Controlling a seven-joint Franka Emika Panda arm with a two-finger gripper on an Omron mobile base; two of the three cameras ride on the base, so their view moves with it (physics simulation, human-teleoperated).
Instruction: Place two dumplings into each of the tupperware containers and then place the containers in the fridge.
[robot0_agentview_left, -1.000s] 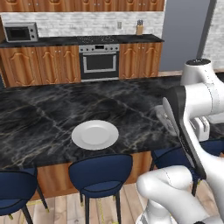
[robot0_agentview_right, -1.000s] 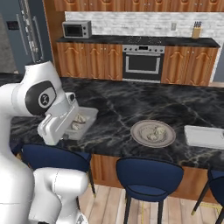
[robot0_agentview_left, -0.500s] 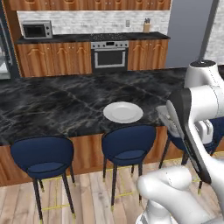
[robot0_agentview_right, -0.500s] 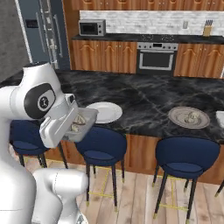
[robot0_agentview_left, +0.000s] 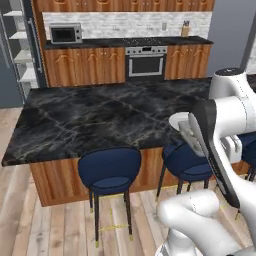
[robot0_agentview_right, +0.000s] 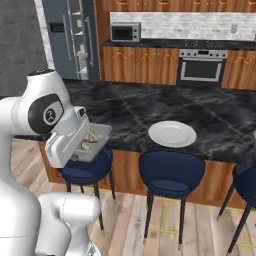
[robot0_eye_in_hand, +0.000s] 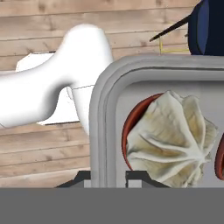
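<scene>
Gripping the rim of a tupperware container (robot0_eye_in_hand: 105, 113), the gripper (robot0_eye_in_hand: 108, 177) has one fingertip on each side of the near wall, jaws clenched on it. A dumpling (robot0_eye_in_hand: 168, 140) lies inside, just beyond the jaws. Carried container (robot0_agentview_right: 92, 142) hangs off the counter edge (robot0_agentview_right: 130, 145), above a blue stool (robot0_agentview_right: 85, 170).

A pale tupperware container (robot0_agentview_right: 94, 142) with dumplings (robot0_eye_in_hand: 168, 138) inside is held level above a stool.
</scene>
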